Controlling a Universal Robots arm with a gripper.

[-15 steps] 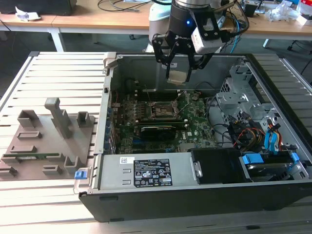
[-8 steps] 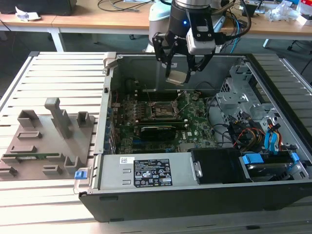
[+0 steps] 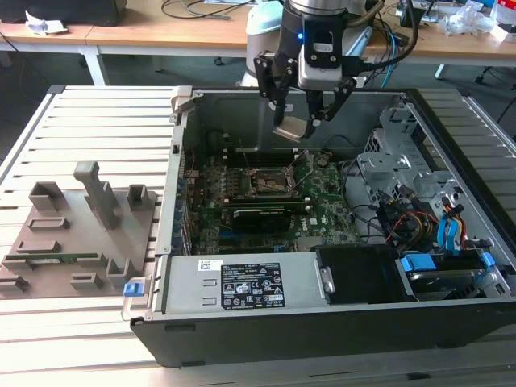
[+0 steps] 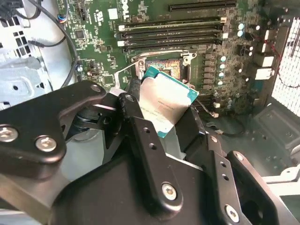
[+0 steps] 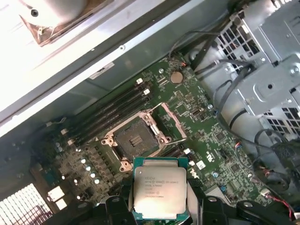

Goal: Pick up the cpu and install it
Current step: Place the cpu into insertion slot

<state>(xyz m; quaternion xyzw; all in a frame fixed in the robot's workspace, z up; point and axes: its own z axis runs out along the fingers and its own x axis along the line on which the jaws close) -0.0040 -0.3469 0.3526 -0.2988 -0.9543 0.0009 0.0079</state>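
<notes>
The claw (image 3: 296, 121) pinches the cpu (image 5: 159, 192); the first wrist view exposes the open socket (image 5: 133, 139) below the claw, and the exterior view shows the tray (image 3: 78, 232) well apart from it.

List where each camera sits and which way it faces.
Exterior view: off the arm, raised, looking down into the open computer case; shows the arm and the gripper holding the cpu over the motherboard.
Second wrist view: on the arm near the wrist, looking past the gripper's black links at the cpu and the socket beyond.
First wrist view: on the arm near the wrist, looking down at the motherboard; dark gripper parts flank the cpu.
Shared: both wrist views show the cpu held above the open socket.
</notes>
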